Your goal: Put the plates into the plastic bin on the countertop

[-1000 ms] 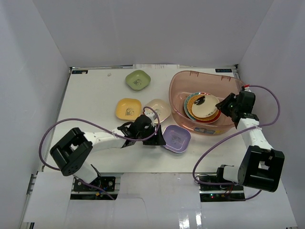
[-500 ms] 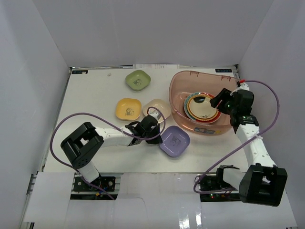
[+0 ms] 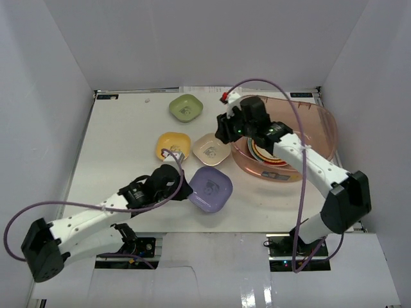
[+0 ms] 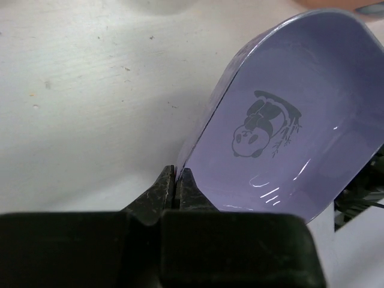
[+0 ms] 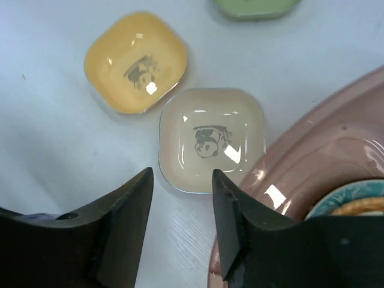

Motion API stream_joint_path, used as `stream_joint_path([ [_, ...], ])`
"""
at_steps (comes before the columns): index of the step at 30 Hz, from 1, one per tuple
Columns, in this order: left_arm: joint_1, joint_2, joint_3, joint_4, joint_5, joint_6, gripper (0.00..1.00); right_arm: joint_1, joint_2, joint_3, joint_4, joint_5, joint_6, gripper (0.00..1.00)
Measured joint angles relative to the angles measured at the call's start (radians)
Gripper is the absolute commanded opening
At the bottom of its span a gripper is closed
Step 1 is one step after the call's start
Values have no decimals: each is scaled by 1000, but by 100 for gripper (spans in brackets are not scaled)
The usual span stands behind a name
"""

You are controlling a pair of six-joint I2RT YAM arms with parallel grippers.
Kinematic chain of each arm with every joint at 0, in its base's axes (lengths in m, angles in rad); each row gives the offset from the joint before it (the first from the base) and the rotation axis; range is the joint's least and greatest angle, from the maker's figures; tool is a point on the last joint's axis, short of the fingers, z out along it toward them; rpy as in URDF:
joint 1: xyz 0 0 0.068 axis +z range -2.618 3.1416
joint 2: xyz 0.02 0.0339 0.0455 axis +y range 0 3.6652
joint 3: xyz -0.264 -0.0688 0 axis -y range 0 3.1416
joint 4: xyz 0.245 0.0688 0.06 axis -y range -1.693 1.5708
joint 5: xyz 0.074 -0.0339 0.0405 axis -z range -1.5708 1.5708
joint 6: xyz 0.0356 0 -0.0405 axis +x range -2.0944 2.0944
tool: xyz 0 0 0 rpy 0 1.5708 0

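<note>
My left gripper (image 3: pixel 184 190) (image 4: pixel 176 178) is shut on the rim of the lavender plate (image 3: pixel 210 188) (image 4: pixel 288 132), which is held tilted above the countertop (image 3: pixel 122 147). Reaching left over the plastic bin (image 3: pixel 316 128) (image 5: pixel 312 150), my right gripper (image 3: pixel 222 131) (image 5: pixel 182 183) hangs open above the near edge of the cream square plate (image 3: pixel 212 148) (image 5: pixel 211 139), holding nothing. The yellow plate (image 3: pixel 173 146) (image 5: pixel 136 62) and green plate (image 3: pixel 186 107) (image 5: pixel 255 6) lie on the countertop. Round plates (image 3: pixel 264 156) are stacked in the bin, partly hidden by the right arm; a teal rim (image 5: pixel 342 201) shows.
White walls enclose the countertop on the left, back and right. The right arm's purple cable (image 3: pixel 282 96) arcs over the bin. The left arm (image 3: pixel 96 218) lies low along the front left of the countertop, its cable (image 3: pixel 38 212) looping beside it.
My left gripper shut on the lavender plate and drew it to the left, tilting it up. The right arm swung from the bin's right side across to above the cream plate.
</note>
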Motion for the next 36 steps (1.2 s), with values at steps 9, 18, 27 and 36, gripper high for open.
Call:
stream_joint_path([
  [9, 0, -406, 92, -410, -108, -61, 0, 176, 317, 98, -106, 19, -136, 72],
  [18, 0, -489, 304, -628, -274, -89, 0, 195, 445, 97, -73, 37, -158, 65],
  [27, 0, -474, 396, -644, -378, -48, 0, 230, 522, 62, -33, 66, -153, 17],
  [36, 0, -442, 398, -583, -413, -20, 0, 295, 295, -37, 13, 90, -74, 8],
])
